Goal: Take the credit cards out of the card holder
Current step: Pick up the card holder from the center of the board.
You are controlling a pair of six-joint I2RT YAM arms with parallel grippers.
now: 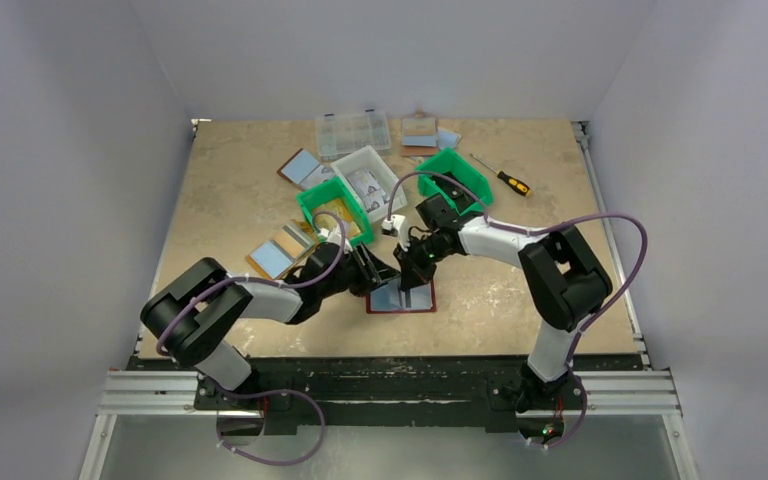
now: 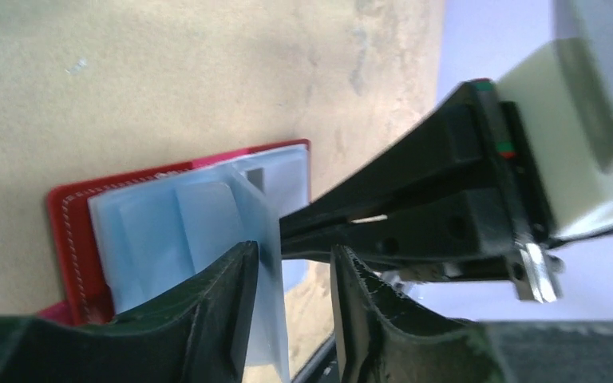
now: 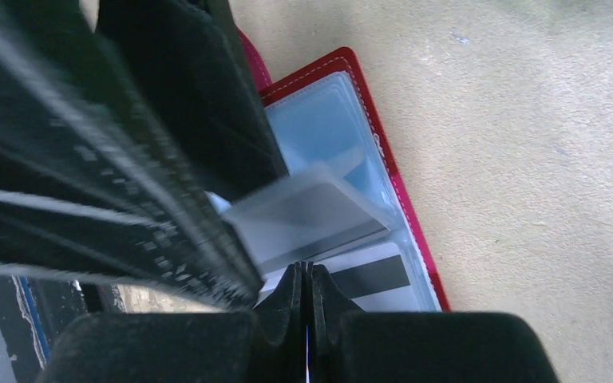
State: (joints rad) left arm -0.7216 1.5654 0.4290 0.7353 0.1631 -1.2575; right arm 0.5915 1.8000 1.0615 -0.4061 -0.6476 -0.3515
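The card holder [image 1: 402,298], red-rimmed with pale blue panels, lies open on the table in front of both arms. In the left wrist view one clear leaf [image 2: 259,239] of the card holder [image 2: 68,231] stands up between my left gripper's [image 2: 291,279] open fingers, against the left one. My right gripper [image 3: 306,267] is shut, and its tips touch that raised leaf [image 3: 311,211]. A credit card [image 3: 371,279], pale grey with a dark band, sits in the panel of the card holder [image 3: 383,159] below the tips. In the top view the left gripper [image 1: 378,272] and right gripper [image 1: 412,275] meet over the holder.
Two green bins [image 1: 333,205] [image 1: 455,175], a white bin [image 1: 368,175] and a clear organiser box [image 1: 352,130] stand behind the grippers. Tan-rimmed bifolds lie at the left [image 1: 282,250], further back [image 1: 300,165] and at the far edge [image 1: 420,132]. A screwdriver [image 1: 505,178] lies far right.
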